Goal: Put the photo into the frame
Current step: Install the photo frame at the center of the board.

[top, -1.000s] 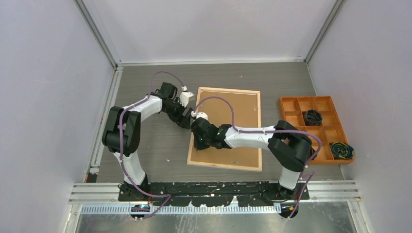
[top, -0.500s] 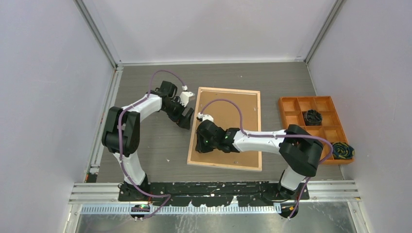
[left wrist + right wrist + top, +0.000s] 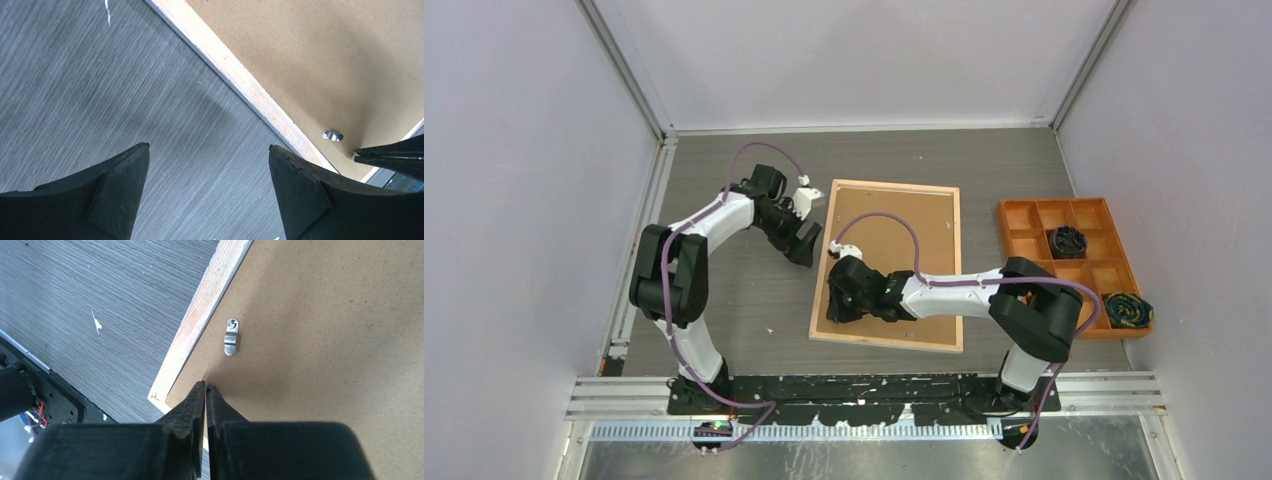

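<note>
Only wrist cams showed the metal clip on the frame; right gripper stretched low over it, pressed together, left gripper spread wide beside it.

Grey wood-grain tabletop, pale lilac walls, aluminium corner rails

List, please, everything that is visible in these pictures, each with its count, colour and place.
frame: one, light wood back facing up, flat on the middle of the table
backing board: one, brown, inside the frame
metal clip: at least one, silver, on the board near the frame's near-left corner
tray: one, orange, right side of the table
black bundle: one, black, in a tray compartment
blue-yellow bundle: one, dark with blue and yellow, at the tray's near-right corner
table: one, grey wood grain
left gripper: one, black, open, above bare table beside the frame's left edge
right gripper: one, black, shut, tips at the board beside the clip
</note>
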Tool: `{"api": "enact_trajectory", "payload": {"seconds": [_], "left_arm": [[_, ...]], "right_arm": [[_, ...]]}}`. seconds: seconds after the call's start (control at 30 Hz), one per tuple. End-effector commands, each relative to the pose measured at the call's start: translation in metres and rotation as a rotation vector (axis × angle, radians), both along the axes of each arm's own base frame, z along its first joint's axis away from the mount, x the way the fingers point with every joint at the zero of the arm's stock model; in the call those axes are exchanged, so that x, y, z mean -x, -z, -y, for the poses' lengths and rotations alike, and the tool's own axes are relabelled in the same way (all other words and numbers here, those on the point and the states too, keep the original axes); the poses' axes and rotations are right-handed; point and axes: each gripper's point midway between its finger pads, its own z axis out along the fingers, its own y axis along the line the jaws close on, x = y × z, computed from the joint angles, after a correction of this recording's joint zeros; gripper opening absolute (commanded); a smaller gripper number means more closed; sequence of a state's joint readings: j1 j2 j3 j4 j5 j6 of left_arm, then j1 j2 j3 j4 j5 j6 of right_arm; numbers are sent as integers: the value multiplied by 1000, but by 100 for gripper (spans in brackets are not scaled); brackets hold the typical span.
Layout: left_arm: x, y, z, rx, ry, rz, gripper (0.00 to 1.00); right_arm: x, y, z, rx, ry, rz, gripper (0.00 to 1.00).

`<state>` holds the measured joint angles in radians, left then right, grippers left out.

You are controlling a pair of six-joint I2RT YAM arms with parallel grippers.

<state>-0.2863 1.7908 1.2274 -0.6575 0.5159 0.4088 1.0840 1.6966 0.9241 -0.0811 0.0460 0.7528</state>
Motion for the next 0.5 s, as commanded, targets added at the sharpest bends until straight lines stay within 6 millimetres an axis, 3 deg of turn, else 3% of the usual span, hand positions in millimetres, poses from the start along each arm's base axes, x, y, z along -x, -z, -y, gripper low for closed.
{"api": "enact_trajectory", "payload": {"seconds": [0.0,0.17,0.27,0.37,0.47], "left_arm": [[-4,-20,-1,7,24,52,90],[-2,-18,-1,7,25,39,90],[-1,-20,-1,6,27,37,90],[2,-22,-1,12,33,28,90],[9,-23,2,25,41,14,89]], "right_arm": [[5,30,20,87,17,-16,9],[-3,22,21,106,17,21,9],[-6,-3,15,71,-7,68,12],[6,-26,12,79,-47,130,15],[28,-32,17,144,-81,183,14]]}}
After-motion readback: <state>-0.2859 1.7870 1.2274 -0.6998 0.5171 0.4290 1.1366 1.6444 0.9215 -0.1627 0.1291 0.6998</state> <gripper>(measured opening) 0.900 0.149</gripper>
